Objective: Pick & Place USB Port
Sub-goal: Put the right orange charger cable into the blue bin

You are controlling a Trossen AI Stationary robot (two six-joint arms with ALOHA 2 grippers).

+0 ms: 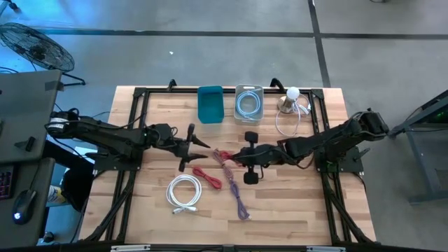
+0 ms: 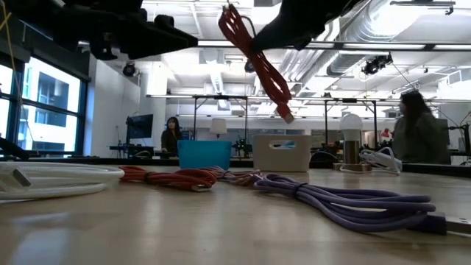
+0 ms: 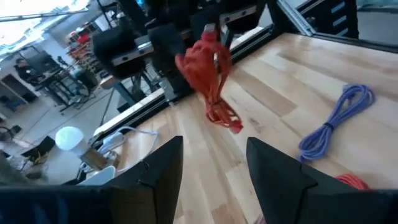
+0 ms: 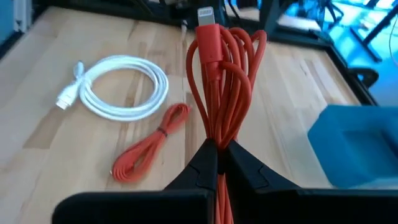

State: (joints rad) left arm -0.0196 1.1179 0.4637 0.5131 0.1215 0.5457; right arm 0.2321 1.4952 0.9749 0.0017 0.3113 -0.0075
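My right gripper (image 4: 217,163) is clamped on a bundled red cable (image 4: 221,81), held above mid-table; right wrist view shows its connector tip, which overhead view doesn't. My left gripper (image 3: 214,165) has fingers apart, empty, facing the red cable from just beside it. Low view shows the bundle hanging clear of the wood; overhead can't tell that. On the table: white cable coil (image 1: 183,193), a second red cable (image 1: 207,177), purple cable (image 1: 238,196). At the far edge: blue bin (image 1: 210,103), clear bin (image 1: 248,103) w/ a coiled cable inside, lamp (image 1: 291,98). Low view also shows people in the bkgd.
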